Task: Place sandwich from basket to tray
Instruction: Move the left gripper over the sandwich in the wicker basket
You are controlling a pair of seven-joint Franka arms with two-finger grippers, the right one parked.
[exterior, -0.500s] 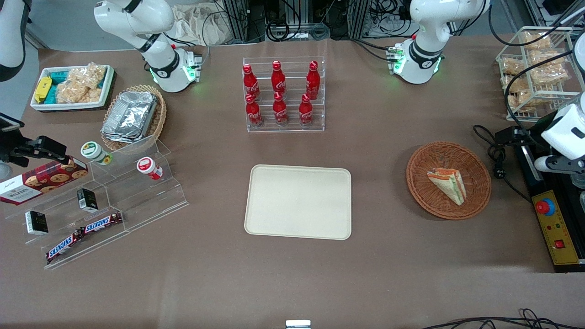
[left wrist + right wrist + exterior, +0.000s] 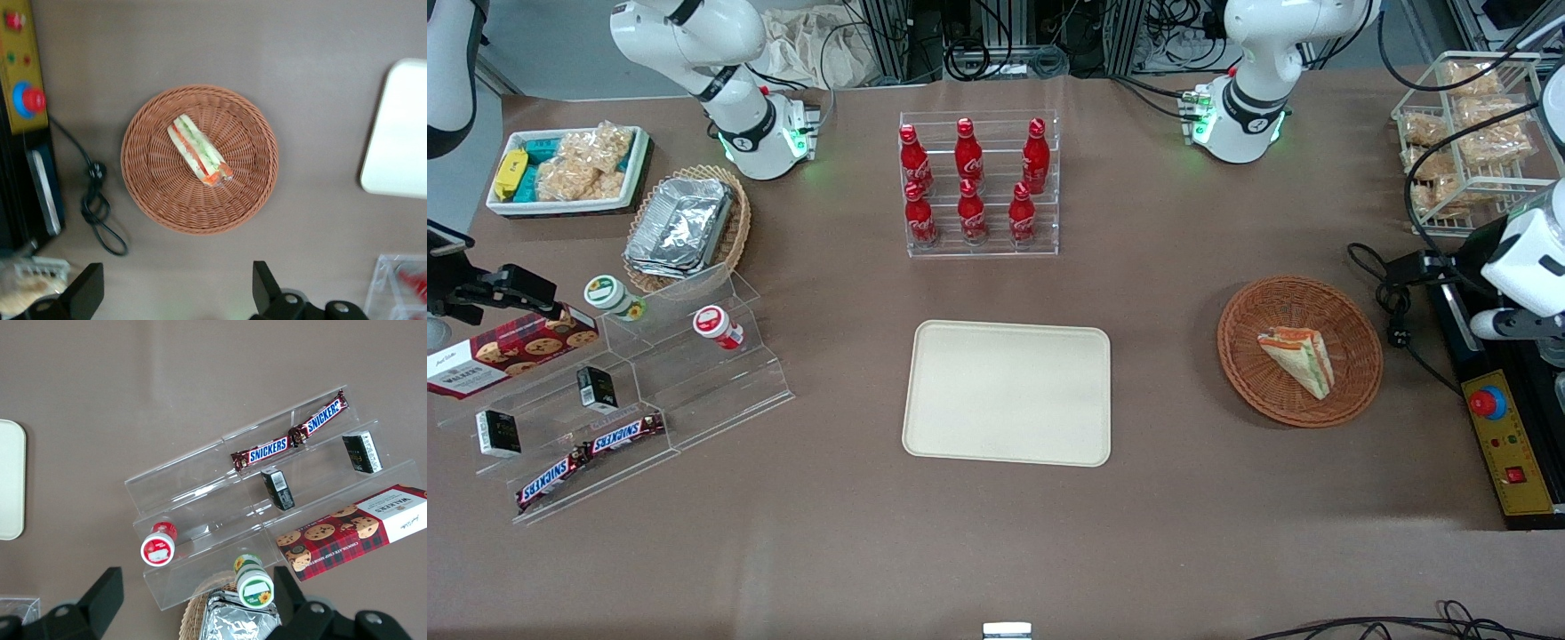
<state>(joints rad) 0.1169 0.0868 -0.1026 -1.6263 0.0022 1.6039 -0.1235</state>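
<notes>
Lying in basket [image 2: 199,220], sandwich [image 2: 198,150], fingers [image 2: 86,290] spread above

brown table [image 2: 1183,533], tray [image 2: 1007,393], basket [image 2: 1300,350] (apart)

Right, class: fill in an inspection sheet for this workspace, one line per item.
Surface: brown table.
Job's things: sandwich lies in the basket; tray bare.
Clutter: cola bottles, snack display, foil containers.
Grippers: gripper open, above the table beside the basket, holding nothing.
Cables: black cable coiled beside the basket.
Surroundings: control box with a red button at the working arm's end.
</notes>
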